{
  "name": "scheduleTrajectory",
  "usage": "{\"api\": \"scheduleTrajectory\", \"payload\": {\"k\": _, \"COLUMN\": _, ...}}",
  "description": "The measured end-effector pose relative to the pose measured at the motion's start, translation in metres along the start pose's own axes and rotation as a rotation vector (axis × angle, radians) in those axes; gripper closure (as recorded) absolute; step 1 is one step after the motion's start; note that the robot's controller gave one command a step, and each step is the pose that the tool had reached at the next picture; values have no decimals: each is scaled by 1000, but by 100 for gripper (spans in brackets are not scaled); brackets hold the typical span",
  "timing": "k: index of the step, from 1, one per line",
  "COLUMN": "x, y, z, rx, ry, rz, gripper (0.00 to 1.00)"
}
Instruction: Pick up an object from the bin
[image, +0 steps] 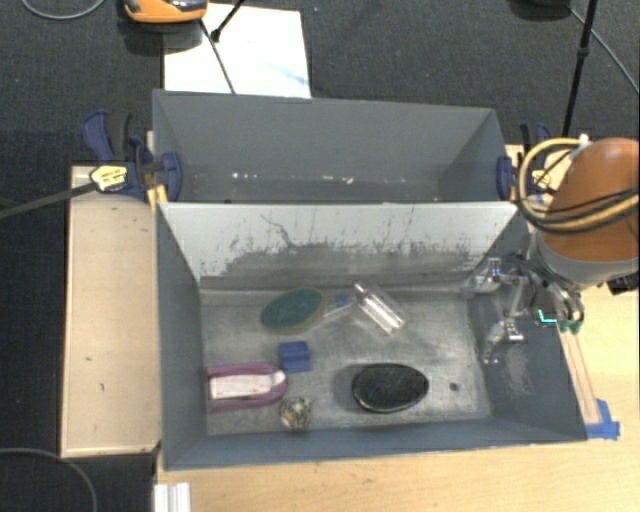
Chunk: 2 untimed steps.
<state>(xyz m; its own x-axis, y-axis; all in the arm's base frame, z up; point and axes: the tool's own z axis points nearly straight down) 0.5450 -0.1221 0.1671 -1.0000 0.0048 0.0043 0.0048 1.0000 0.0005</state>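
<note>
My gripper (495, 308) hangs over the bin's right wall, above the floor's right edge. Its two metal fingers (503, 338) stand apart, so it is open with nothing between them. Nearest to it on the floor lies a black oval disc (390, 387), down and to the left. A clear plastic piece (376, 309) lies further left, near the back wall. Both are well apart from the fingers.
A dark green oval pad (292, 309) lies left of the clear piece. A small blue block (294, 355), a pink and white holder (245, 385) and a small crumpled shiny ball (294, 411) sit at the front left. Bare floor lies under the gripper.
</note>
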Motion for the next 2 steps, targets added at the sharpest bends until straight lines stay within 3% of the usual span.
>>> {"api": "scheduleTrajectory", "payload": {"k": 1, "x": 45, "y": 101, "z": 17, "rx": -3, "ry": -2, "rz": -158, "gripper": 0}}
{"api": "scheduleTrajectory", "payload": {"k": 2, "x": 52, "y": 130, "z": 96, "rx": 3, "ry": -11, "rz": -413, "gripper": 0}}
